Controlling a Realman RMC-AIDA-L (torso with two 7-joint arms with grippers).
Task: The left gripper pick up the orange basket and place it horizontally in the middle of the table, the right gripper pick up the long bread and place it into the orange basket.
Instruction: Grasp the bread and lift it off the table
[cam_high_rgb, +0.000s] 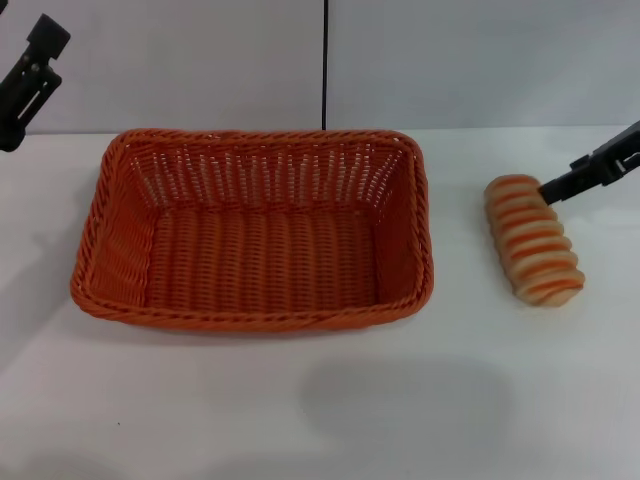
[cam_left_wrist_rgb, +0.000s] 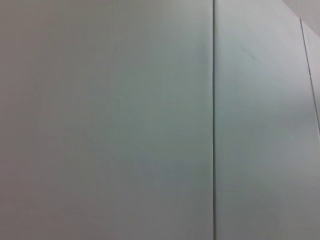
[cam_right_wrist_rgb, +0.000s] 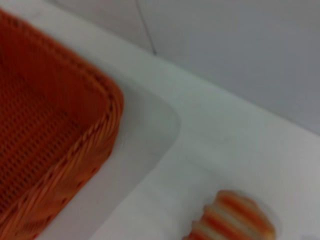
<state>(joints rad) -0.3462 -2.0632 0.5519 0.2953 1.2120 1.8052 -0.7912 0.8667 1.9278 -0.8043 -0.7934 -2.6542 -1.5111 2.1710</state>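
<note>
Right gripper (cam_high_rgb: 548, 190) down low at the far end of the long bread (cam_high_rgb: 533, 240), black tip touching or almost touching it, open and not holding it. Long bread flat on the white table (cam_high_rgb: 400, 400), off to the right of the orange basket (cam_high_rgb: 255, 228) and apart from it; basket lying longways in the middle, nothing inside. Left gripper (cam_high_rgb: 30, 75) up high at the far left, away from the basket, fingers too hard to make out.
</note>
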